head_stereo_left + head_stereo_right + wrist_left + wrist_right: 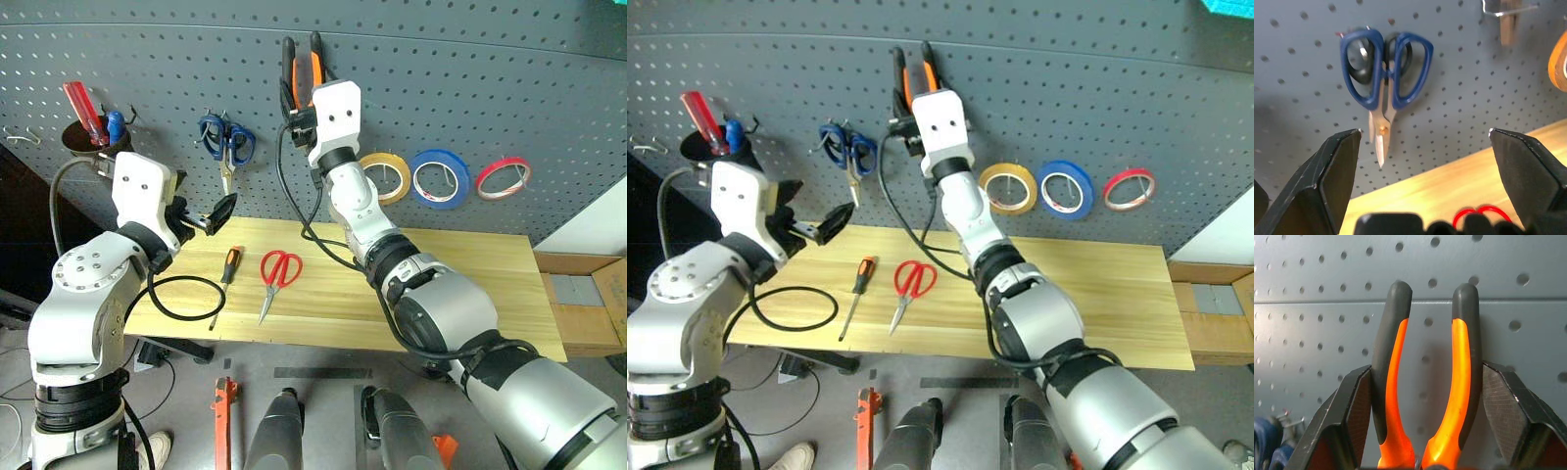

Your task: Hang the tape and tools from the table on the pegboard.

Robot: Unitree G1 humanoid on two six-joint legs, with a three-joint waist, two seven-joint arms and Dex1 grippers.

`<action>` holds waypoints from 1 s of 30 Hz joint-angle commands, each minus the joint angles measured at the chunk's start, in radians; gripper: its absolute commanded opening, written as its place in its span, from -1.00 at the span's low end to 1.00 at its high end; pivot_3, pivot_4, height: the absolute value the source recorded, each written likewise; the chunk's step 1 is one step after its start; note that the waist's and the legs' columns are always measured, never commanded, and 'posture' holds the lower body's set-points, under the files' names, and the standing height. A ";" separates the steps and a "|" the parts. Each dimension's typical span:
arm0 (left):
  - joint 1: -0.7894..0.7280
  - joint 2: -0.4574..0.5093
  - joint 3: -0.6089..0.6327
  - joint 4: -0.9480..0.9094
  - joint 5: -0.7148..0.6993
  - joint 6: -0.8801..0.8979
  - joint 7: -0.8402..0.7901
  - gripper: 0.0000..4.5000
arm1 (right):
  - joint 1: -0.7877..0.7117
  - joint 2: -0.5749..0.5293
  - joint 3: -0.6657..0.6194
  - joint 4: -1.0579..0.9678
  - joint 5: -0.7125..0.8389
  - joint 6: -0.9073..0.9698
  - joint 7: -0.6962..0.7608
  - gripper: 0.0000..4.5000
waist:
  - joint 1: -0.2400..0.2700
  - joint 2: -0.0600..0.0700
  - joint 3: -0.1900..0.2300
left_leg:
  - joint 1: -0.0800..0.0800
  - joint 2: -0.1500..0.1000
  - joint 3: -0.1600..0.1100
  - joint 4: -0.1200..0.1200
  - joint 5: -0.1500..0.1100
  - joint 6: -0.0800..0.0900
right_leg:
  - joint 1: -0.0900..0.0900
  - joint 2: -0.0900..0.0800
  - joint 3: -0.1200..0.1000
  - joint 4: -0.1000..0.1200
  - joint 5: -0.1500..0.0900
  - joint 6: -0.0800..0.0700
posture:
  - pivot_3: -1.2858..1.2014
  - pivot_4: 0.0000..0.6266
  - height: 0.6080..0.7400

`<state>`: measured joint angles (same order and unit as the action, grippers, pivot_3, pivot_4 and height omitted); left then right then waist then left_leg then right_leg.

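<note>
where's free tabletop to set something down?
Right half of the table, from the red-handled scissors to the far edge, is bare wood apart from the right arm crossing above. Left end is crowded: screwdriver, scissors, black cable loop, left tool above.

White-and-silver arm shells, black joint bands, black cables looping from wrists; end effector fingers black, possibly rubber-padded.

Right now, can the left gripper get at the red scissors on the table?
Probably yes. The left gripper hangs open above the table, with the red-handled scissors lying flat just beyond it. Only the screwdriver lies between them, low on the wood, and the black cable loop sits nearer the robot.
</note>
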<state>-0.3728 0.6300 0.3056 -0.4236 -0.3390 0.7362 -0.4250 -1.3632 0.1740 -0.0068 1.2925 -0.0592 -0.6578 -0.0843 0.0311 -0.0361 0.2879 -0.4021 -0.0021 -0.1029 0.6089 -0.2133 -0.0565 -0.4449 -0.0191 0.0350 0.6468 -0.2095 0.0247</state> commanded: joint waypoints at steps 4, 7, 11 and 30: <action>0.010 -0.018 0.011 -0.014 0.006 -0.055 0.024 1.00 | 0.142 0.114 0.052 -0.056 -0.014 0.063 0.137 0.24 | -0.010 -0.001 -0.001 | 0.001 0.000 0.002 0.000 0.000 0.000 | 0.000 0.000 0.002 0.000 0.000 0.000 | 0.26 -0.11 1.00; -0.018 -0.050 -0.018 0.018 0.017 -0.091 0.038 1.00 | 0.200 0.079 0.068 -0.117 -0.012 0.100 0.183 0.57 | -0.013 -0.001 -0.001 | 0.004 0.001 0.003 0.000 0.000 0.000 | 0.001 0.000 0.002 0.001 0.000 0.000 | 0.25 -0.14 1.00; -0.045 -0.082 -0.042 0.072 0.032 -0.147 0.048 1.00 | 0.289 0.025 0.093 -0.304 0.007 0.161 0.250 0.99 | -0.010 -0.001 -0.001 | 0.003 0.002 0.002 0.000 0.001 -0.002 | 0.002 0.001 0.001 0.000 0.000 0.000 | 0.20 -0.22 1.00; 0.152 -0.333 -0.298 0.529 0.282 -0.514 0.162 1.00 | 1.008 -0.492 0.252 -1.529 0.141 0.813 0.776 0.99 | -0.081 -0.006 -0.046 | 0.003 -0.002 0.006 0.004 0.004 -0.007 | 0.004 -0.002 0.006 -0.002 0.004 0.006 | -0.08 -0.49 1.00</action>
<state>-0.2368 0.3017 0.0184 0.0692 -0.0947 0.2671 -0.2892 -0.3875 -0.2975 0.2154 -0.1928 0.0732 0.1896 0.6374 -0.0496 -0.0417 0.2418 -0.3982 -0.0034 -0.0965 0.6136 -0.2092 -0.0635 -0.4395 -0.0205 0.0406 0.6454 -0.2065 0.0321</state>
